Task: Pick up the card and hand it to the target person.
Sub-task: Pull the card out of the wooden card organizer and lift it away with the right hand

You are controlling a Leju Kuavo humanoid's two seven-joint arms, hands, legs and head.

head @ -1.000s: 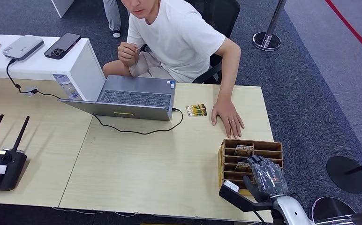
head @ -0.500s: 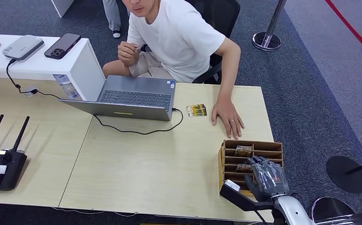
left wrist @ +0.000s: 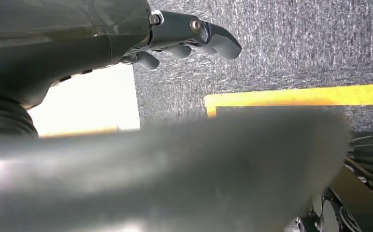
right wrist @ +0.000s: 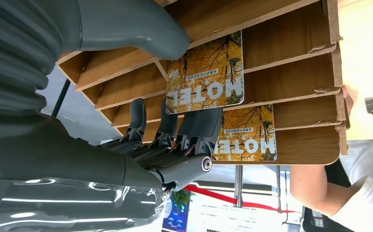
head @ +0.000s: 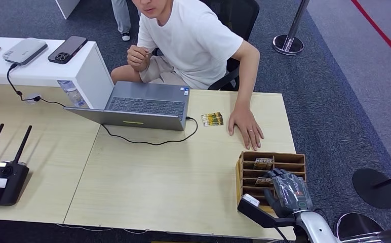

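Far left of the tabletop point(head: 148, 177): a black remote controller with two raised antennas sits near the edge. Behind it, a white raised counter point(head: 41, 71) carries a grey flat device point(head: 25, 50) and a dark phone point(head: 68, 49); a black cable runs down from the grey device onto the wood.

Centre: an open grey laptop point(head: 143, 105) faces the seated person point(head: 193, 40) in a white shirt. A second cable loops from the laptop's right side across the tabletop. Just right of the laptop lies one loose card point(head: 212, 119), flat, near the person's hand point(head: 245, 126), which rests palm-down on the tabletop.

Right, near edge: a wooden slotted card rack point(head: 284, 159) holds two yellow-printed cards marked HOTEL, in separate slots. The upper hotel card point(right wrist: 206, 75) leans in its slot; the lower hotel card point(right wrist: 247, 133) stands one slot over.

Right hand point(head: 287, 190): positioned over the rack. In the right wrist view its dark fingers point(right wrist: 199, 128) reach into the slots below the upper hotel card, and the thumb point(right wrist: 141, 31) lies against the rack above that card. Whether the card is actually pinched cannot be determined.

Left hand point(left wrist: 126, 34): seen in the left wrist view above grey carpet, fingers point(left wrist: 218, 41) loosely curled, holding nothing.
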